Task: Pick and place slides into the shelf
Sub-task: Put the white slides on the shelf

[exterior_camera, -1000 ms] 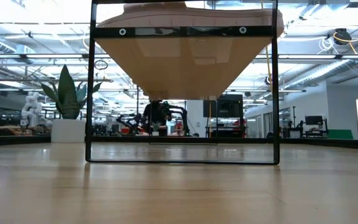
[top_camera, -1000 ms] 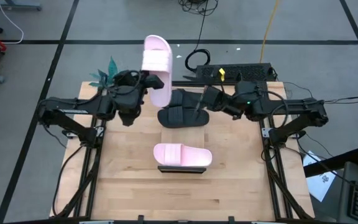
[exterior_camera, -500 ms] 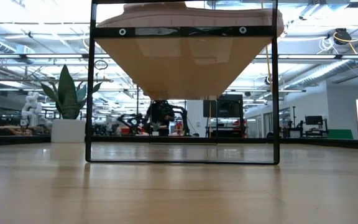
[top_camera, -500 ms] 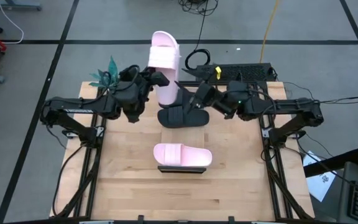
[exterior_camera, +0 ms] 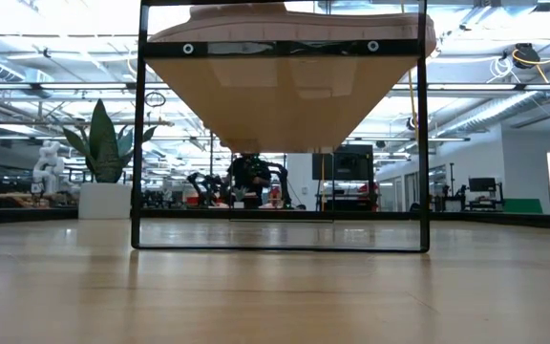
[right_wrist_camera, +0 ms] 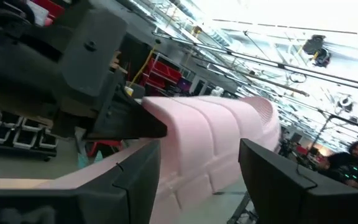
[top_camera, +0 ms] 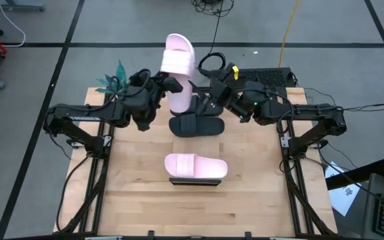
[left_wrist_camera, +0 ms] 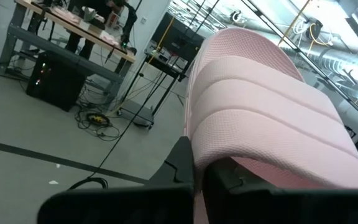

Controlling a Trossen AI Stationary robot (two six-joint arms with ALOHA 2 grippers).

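Observation:
My left gripper point(top_camera: 167, 87) is shut on a pale pink slide point(top_camera: 179, 67), raised above the table's far middle with its strap end pointing to the far edge. My right gripper point(top_camera: 210, 85) is open just right of it. In the right wrist view its fingers point(right_wrist_camera: 135, 180) stand on either side of the slide point(right_wrist_camera: 210, 149); I cannot tell whether they touch it. Two black slides point(top_camera: 195, 123) lie together on the shelf below. A second pink slide point(top_camera: 195, 165) lies sole-down on top of the low shelf point(top_camera: 195, 181). My left gripper pinches the pink slide between its two fingers at the sole's edge point(left_wrist_camera: 229, 171) below the ribbed strap, toward the near end of the slide. The fingers come level from the table's left. The slide is lifted clear of the table.
A green artificial plant point(top_camera: 112, 79) stands at the table's far left corner. A black box with cables point(top_camera: 259, 77) sits at the far right. Bare wood point(top_camera: 192, 213) stretches from the shelf to the near edge. In the low view the tabletop fills the foreground.
My left gripper has swung the pink slide a little toward the table's right, and the slide has turned to point straighter at the far edge. My right gripper has moved from above the black slides toward the far edge and the raised pink slide, tipping upward.

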